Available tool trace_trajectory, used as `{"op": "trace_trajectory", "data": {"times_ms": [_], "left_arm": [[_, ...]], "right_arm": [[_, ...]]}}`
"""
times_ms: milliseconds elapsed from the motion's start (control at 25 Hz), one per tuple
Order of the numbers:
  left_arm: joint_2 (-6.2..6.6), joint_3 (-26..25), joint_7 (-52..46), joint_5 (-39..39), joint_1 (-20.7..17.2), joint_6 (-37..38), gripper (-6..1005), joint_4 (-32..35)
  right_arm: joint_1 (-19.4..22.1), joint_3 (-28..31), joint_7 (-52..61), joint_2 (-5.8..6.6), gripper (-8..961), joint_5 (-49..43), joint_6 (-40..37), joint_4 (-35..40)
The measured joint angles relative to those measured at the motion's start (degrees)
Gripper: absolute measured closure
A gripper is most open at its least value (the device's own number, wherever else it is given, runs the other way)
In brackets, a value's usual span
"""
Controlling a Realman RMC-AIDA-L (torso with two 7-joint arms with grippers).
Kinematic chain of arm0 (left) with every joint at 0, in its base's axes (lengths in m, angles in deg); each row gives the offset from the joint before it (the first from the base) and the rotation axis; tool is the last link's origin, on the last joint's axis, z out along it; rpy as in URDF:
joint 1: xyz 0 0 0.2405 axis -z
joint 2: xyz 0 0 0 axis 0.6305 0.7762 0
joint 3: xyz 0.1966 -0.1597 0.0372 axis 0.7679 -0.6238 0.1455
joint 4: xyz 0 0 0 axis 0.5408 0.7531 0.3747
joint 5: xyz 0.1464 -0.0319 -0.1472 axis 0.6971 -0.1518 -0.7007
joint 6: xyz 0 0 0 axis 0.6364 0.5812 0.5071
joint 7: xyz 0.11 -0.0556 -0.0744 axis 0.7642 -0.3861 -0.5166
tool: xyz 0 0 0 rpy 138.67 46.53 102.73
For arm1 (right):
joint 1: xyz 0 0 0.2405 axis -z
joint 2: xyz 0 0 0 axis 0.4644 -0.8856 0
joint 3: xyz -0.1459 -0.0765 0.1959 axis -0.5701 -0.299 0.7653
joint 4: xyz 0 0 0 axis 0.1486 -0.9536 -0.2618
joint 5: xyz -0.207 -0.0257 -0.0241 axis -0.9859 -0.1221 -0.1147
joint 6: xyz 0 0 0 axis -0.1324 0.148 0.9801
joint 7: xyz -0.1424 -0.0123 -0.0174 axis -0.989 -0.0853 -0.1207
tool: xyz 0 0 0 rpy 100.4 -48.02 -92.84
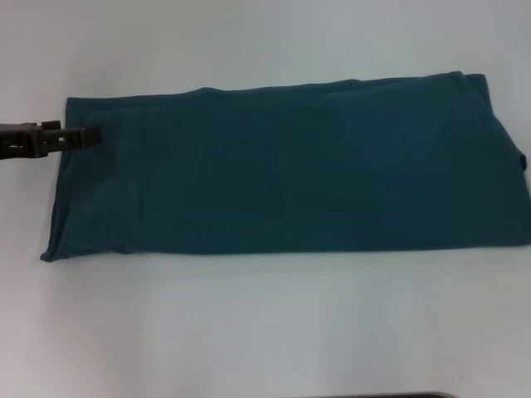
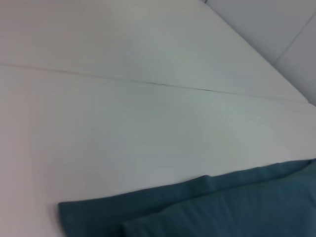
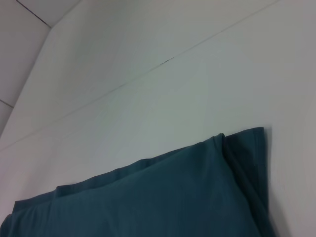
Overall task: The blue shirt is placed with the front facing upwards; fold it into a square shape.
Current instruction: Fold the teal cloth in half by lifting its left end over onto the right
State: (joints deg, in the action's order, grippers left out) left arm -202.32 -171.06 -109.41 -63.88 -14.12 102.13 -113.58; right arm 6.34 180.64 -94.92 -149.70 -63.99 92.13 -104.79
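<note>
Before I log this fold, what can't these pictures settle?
- Dark teal-blue cotton shirt: right end cut off by the head view's edge; front lettering not visible, plain cloth faces up.
- Left gripper: at the shirt's left end, fingers too dark to read.
- Right gripper: in no view.

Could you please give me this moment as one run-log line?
blue shirt: long folded band, plain side up, flat on white table | left gripper: over shirt's left end | right gripper: out of view

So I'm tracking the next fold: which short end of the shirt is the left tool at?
The robot's-left end: the left tool overlaps the blue shirt there, near its far corner. The opposite end has the right tool near it, out of view.
</note>
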Motion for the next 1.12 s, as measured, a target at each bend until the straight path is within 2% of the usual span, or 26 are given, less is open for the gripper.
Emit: {"op": "trace_trajectory", "data": {"times_ms": [440,800,1120], "left_arm": [[1.09,0.2,-3.8,3.0,-0.5,-1.8,64,0.4],[2.38,0.6,-8.9,8.2,0.8,-1.4,64,0.5],[2.57,2.1,-11.8,12.5,2.7,-1.2,64,1.4]], "right_arm": [[-0.9,0.2,-0.4,-0.97,190,0.5,-0.7,0.7],[-1.0,2.4,-0.5,-1.43,190,2.9,-0.8,0.9],[-1.2,3.1,-0.8,-1.74,190,3.3,-1.4,0.9]]}}
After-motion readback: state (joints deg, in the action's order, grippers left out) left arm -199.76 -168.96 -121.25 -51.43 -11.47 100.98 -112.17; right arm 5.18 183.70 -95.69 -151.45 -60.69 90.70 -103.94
